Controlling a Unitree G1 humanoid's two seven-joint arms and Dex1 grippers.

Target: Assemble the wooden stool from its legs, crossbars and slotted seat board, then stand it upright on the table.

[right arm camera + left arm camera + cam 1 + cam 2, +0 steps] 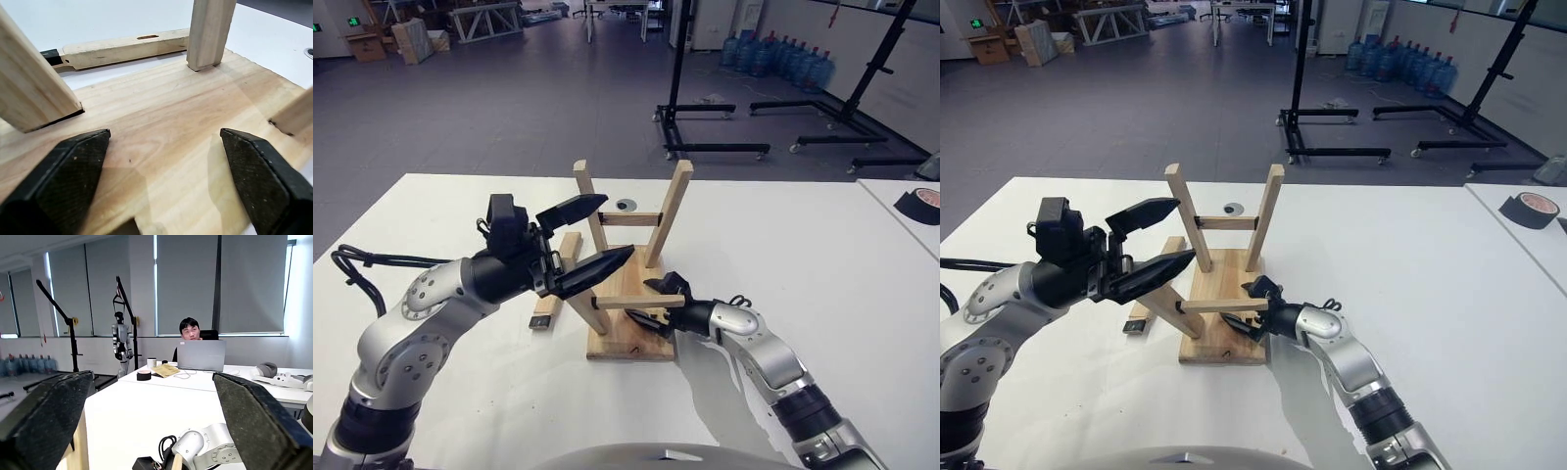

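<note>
Both pincers are held spread: left gripper (618, 225) beside the upturned pale wooden stool (671, 206), right gripper (164, 133) over its flat seat board (628, 343). Three legs are fitted; one long loose wooden leg (1141, 315) is left lying on the white table (822, 255).

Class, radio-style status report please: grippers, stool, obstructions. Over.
Left gripper open, raised by the upturned legs. Right gripper open, low over the seat board. Stool upside down, three legs in. Fourth leg loose on table beside it.

Seemingly four legs (669, 211), two crossbars (631, 218)
</note>
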